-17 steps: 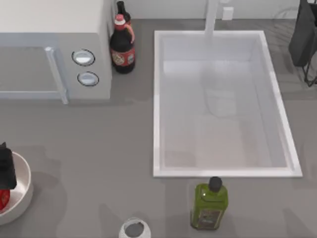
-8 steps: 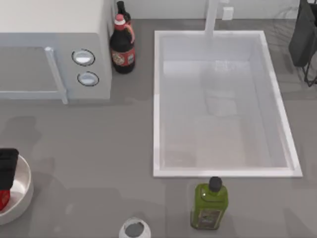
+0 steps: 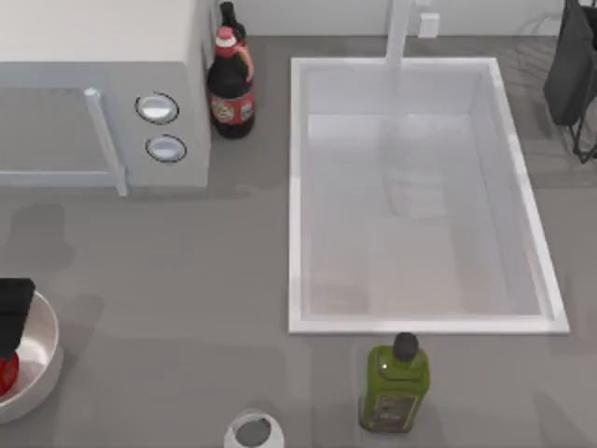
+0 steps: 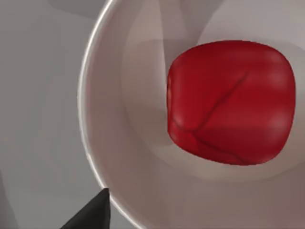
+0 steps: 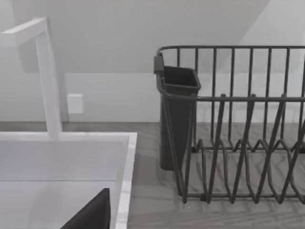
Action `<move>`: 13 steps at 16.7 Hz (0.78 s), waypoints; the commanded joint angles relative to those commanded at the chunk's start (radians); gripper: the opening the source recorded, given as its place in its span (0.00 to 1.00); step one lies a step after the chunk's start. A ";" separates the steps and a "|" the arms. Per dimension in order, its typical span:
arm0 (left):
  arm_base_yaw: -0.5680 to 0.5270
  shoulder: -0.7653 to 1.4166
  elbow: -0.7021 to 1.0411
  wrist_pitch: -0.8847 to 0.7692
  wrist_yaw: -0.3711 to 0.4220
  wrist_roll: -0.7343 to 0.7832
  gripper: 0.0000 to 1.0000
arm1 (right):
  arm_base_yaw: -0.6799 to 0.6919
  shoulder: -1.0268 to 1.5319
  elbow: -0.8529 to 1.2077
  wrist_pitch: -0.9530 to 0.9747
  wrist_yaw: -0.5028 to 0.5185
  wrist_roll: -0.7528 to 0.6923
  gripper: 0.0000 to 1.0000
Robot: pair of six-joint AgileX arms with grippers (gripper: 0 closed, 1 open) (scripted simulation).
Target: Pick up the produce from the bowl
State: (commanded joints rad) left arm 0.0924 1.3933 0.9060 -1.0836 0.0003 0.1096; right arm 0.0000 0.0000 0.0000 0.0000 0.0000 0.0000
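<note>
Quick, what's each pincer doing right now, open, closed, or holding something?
Left pincer: over the bowl, above the produce; open or closed cannot be told.
Right pincer: cannot be told.

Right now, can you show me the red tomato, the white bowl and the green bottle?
red tomato (image 4: 231,102), left wrist view, middle of its skin.
white bowl (image 4: 102,124), left wrist view, inner wall.
green bottle (image 3: 395,389), top view, its body.

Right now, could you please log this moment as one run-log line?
left gripper: over bowl at table's left edge | produce: lying in bowl, not lifted | right arm: parked near dish rack
</note>
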 joint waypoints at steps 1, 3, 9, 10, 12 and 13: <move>-0.005 -0.004 -0.003 0.003 0.000 -0.001 1.00 | 0.000 0.000 0.000 0.000 0.000 0.000 1.00; -0.004 0.004 -0.014 0.018 0.000 -0.001 1.00 | 0.000 0.000 0.000 0.000 0.000 0.000 1.00; 0.000 0.122 -0.151 0.284 0.000 0.004 1.00 | 0.000 0.000 0.000 0.000 0.000 0.000 1.00; 0.001 0.146 -0.179 0.341 0.000 0.005 1.00 | 0.000 0.000 0.000 0.000 0.000 0.000 1.00; 0.003 0.189 -0.230 0.435 0.000 0.006 1.00 | 0.000 0.000 0.000 0.000 0.000 0.000 1.00; 0.003 0.206 -0.250 0.467 0.000 0.007 1.00 | 0.000 0.000 0.000 0.000 0.000 0.000 1.00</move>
State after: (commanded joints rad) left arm 0.0957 1.5994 0.6562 -0.6167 0.0000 0.1165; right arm 0.0000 0.0000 0.0000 0.0000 0.0000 0.0000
